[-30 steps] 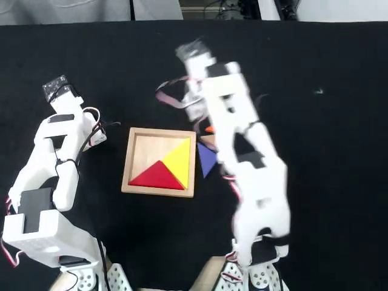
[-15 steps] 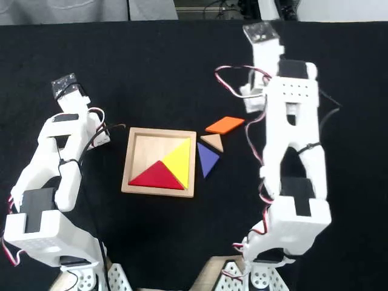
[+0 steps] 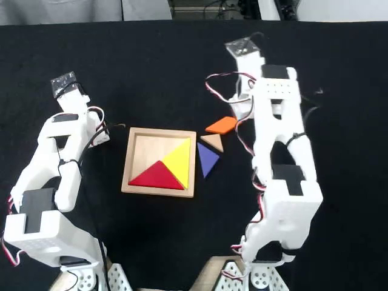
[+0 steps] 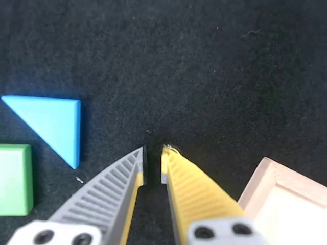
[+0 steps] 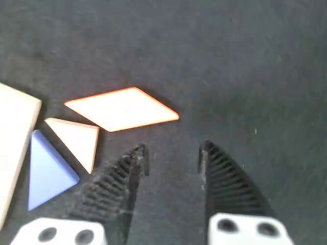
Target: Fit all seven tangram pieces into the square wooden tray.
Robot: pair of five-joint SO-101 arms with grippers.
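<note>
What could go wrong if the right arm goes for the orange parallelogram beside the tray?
The flat orange parallelogram lies close to the small tan triangle; the open right jaws could knock that triangle while closing.
Lying flat on the black cloth, it may slide rather than lift.
The blue triangle sits close by the rim of the square wooden tray, leaving little room for a jaw.

In the tray (image 3: 129,162), a large triangle (image 3: 156,176) along the near side meets a second large triangle (image 3: 177,159) along the right side, while just right of the tray lies a medium triangle (image 3: 207,160), with a small triangle (image 3: 213,142) behind it, a parallelogram (image 3: 222,125) behind that, and another triangle (image 4: 51,122) beside a square (image 4: 14,178) near a tray corner.
</note>
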